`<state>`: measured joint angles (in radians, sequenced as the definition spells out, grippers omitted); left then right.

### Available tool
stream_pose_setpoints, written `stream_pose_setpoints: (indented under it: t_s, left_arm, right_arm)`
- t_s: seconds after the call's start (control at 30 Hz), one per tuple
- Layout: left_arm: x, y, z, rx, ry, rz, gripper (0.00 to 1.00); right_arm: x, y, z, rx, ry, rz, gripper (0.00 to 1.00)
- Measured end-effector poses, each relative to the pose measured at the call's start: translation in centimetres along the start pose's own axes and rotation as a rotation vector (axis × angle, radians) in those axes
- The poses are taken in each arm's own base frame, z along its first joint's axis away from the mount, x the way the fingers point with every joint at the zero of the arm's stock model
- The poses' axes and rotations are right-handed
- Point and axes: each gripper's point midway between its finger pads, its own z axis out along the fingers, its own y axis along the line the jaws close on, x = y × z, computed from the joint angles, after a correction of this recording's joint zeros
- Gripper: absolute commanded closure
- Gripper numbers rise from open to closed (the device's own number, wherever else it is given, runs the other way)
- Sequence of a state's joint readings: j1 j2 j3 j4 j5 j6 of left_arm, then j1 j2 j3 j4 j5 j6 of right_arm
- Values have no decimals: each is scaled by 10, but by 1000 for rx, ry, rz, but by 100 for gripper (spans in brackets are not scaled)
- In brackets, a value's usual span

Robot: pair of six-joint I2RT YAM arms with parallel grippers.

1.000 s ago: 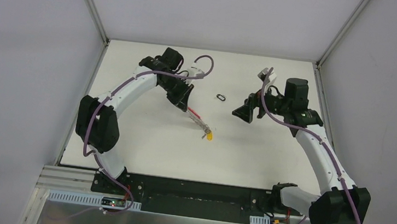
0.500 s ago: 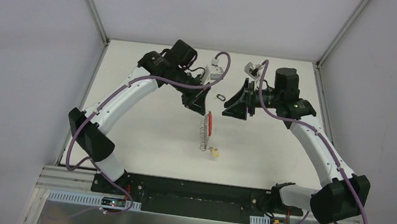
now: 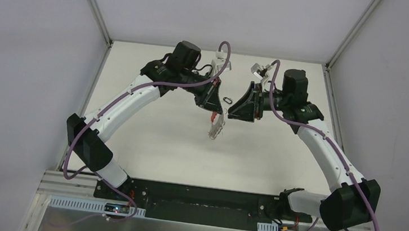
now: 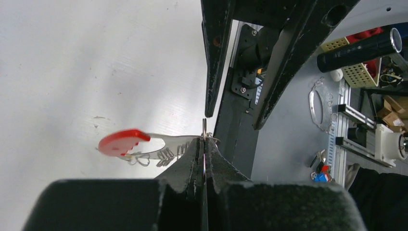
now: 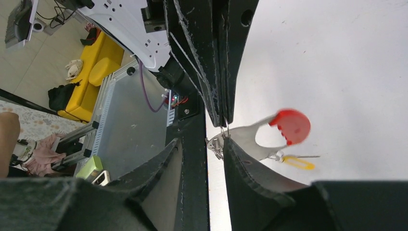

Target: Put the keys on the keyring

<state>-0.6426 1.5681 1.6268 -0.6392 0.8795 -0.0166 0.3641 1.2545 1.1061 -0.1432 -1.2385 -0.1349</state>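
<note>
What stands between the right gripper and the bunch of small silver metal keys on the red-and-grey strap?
Nothing visible. The right gripper stands open around the end of the keys, which hang from the shut left gripper. The tiny black oval keyring lies apart on the table.

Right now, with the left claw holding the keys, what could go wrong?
The left claw pinches the keys only at its very tip; a nudge from the right claw, jaws apart beside them, might knock them loose. The keyring lies on the table, unheld, near both claws, and could get bumped.
</note>
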Motion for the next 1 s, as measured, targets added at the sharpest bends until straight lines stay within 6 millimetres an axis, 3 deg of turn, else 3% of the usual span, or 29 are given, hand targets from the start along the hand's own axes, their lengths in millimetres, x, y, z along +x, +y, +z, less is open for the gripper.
stream_pose_setpoints:
  t_s: [0.6,1.0]
  left_arm:
    - [-5,2,10,31,-43,-48,100]
    - [0,2,11,37,-36,-50,100]
  right_arm:
    - [1,-10,3,24,-2,10,67]
    - [-1,-10,-18,91,-23,-28,63]
